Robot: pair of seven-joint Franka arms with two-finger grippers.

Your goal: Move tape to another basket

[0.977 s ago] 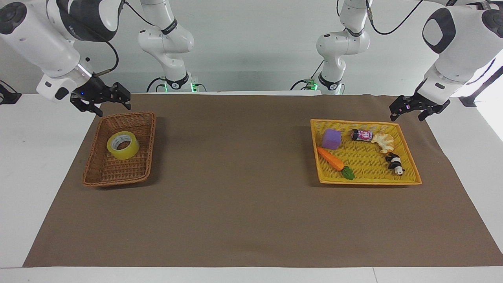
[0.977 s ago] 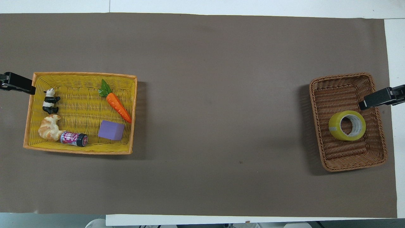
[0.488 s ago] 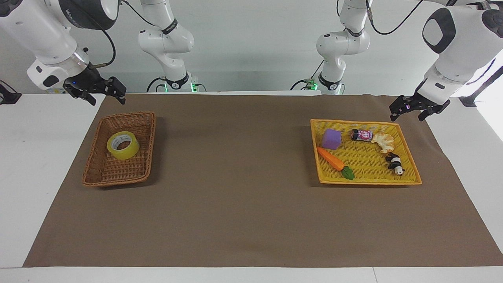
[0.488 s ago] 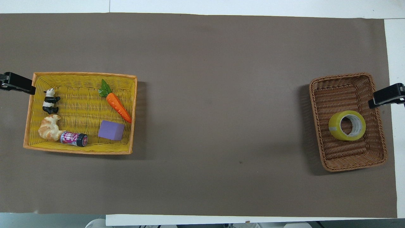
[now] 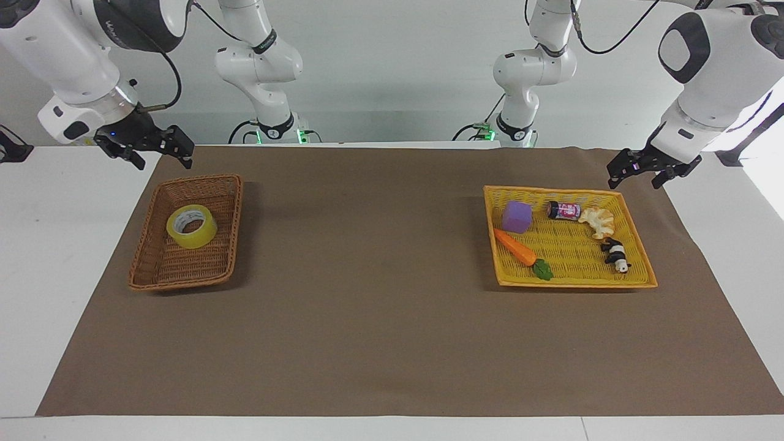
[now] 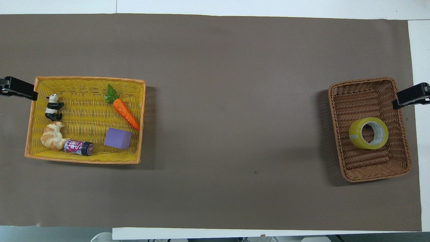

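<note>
The tape [image 5: 192, 226], a yellow roll with a white core, lies in the brown wicker basket [image 5: 156, 274] at the right arm's end of the table; it also shows in the overhead view [image 6: 368, 133] in the basket [image 6: 376, 175]. My right gripper [image 5: 164, 160] is open and empty, up in the air over the mat's edge beside the basket's rim; one of its fingers [image 6: 411, 95] shows in the overhead view. My left gripper [image 5: 634, 180] is open and empty, and waits over the mat beside the yellow basket [image 5: 569, 283].
The yellow basket [image 6: 84, 160] at the left arm's end holds a purple cube [image 6: 117, 138], a toy carrot [image 6: 126, 114], a small can [image 6: 78, 147], a croissant [image 6: 52, 135] and a toy panda [image 6: 53, 107]. Brown mat [image 5: 367, 294] lies between the baskets.
My right gripper has risen and drawn back from over the brown basket's rim toward the table's end. The tape, both baskets and the left arm have not moved.
</note>
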